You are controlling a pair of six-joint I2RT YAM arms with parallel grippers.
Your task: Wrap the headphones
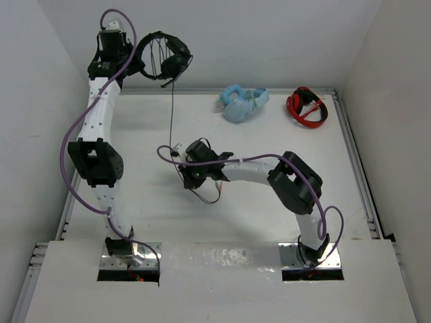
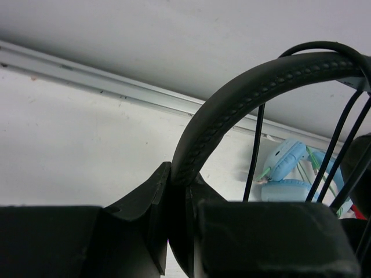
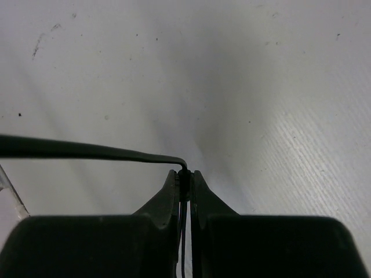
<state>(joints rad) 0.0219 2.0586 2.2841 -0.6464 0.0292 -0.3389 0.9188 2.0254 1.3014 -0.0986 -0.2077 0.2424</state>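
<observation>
The black headphones [image 1: 167,57] hang in the air at the back left, held by the headband [image 2: 243,98]. My left gripper [image 1: 138,60] is shut on that headband; it also shows in the left wrist view [image 2: 179,179]. Several turns of black cable [image 2: 342,139] cross between the earcups. The thin black cable [image 1: 172,111] runs down from the headset to my right gripper [image 1: 180,156] over the table's middle. My right gripper [image 3: 184,176] is shut on the cable [image 3: 87,150], which bends sharply at the fingertips. The loose cable end [image 1: 209,195] trails under the right wrist.
Light-blue headphones [image 1: 244,103] lie at the back centre, also in the left wrist view [image 2: 290,174]. Red-and-black headphones [image 1: 307,106] lie at the back right. A metal rail [image 2: 116,87] runs along the table's back edge, with white walls around.
</observation>
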